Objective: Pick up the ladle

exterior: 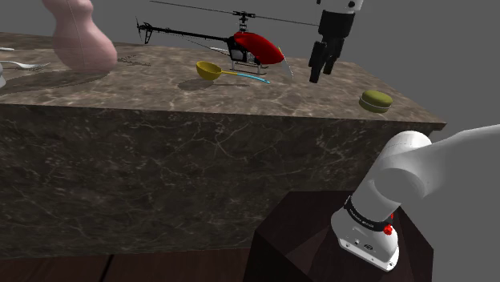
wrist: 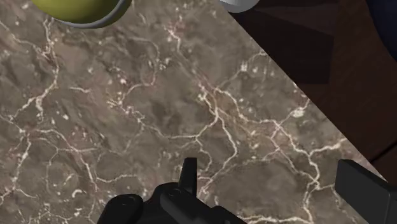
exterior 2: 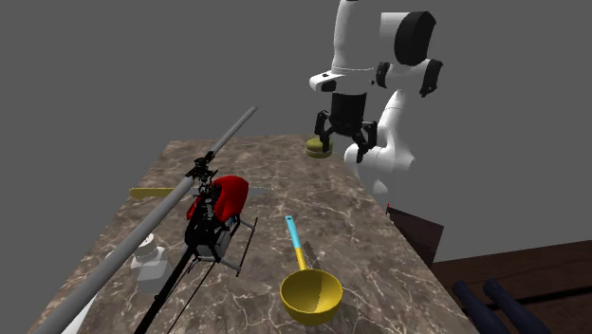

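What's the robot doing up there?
The arm is after the ladle but hasn't got it yet. Its claw hangs open and empty over the marble counter, near a round green thing. The yellow ladle lies apart from it, beside a red toy helicopter.

The top edge of my shoulder view cuts off the pink vase, and I cannot name the white thing at its left edge. In the wrist view, the olive round object and the gripper run past the edge. The helicopter's rotor blade leaves the second exterior view at lower left.
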Robot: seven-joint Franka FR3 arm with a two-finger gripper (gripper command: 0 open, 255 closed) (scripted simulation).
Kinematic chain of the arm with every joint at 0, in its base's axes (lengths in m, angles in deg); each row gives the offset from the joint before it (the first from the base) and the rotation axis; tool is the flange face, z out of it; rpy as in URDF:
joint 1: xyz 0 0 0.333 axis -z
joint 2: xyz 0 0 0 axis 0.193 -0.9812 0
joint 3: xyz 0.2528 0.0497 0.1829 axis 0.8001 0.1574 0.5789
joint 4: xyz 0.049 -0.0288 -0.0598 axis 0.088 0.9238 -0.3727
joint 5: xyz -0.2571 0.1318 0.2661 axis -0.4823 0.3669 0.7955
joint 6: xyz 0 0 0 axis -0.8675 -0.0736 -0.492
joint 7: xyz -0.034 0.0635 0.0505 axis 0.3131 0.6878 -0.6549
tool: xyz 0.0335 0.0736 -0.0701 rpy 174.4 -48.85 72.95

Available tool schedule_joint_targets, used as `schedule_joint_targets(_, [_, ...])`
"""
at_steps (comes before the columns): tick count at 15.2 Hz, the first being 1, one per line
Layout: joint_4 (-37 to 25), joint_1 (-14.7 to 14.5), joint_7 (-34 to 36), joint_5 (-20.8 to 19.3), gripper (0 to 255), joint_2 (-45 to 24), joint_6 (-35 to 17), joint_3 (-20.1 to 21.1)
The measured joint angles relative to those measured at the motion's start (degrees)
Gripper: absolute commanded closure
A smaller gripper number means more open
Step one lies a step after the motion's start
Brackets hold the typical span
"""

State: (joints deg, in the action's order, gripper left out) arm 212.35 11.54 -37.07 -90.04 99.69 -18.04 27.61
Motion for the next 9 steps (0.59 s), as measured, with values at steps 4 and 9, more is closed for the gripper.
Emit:
schedule_joint_targets(4, [-1.2, -1.1, -3.0, -0.8, 0, -3.6, -3.3, -0.6])
schedule_joint_targets(9, [-5.2, -3.5, -10.0, -2.1, 0, -12.4, -10.2, -1.6])
